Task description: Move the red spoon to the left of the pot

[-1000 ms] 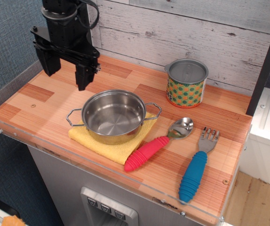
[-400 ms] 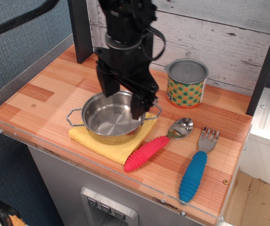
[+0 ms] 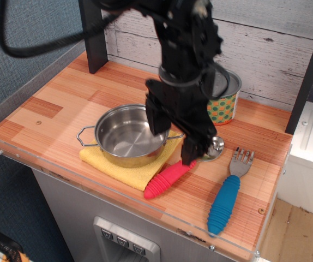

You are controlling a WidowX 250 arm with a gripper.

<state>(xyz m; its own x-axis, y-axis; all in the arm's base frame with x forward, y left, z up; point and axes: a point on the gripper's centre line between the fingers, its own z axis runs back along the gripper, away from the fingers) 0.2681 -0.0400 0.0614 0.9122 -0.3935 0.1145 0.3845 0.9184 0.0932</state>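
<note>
Red-handled spoon [image 3: 170, 178], ribbed rubbery grip and shiny metal bowl, lies near the front edge, right of the yellow cloth [image 3: 118, 166]; a blue-handled metal fork [image 3: 226, 200] lies further right. The black gripper [image 3: 173, 139] has swung across from the far left in the last second and now hangs over the spoon's neck, fingers spread, holding nothing, so the grasp looks imminent. Behind sits the shallow steel pot [image 3: 126, 135] on the cloth, then the dotted tin can [image 3: 222, 106].

single view, high front, near counter [image 3: 47, 117]
</note>
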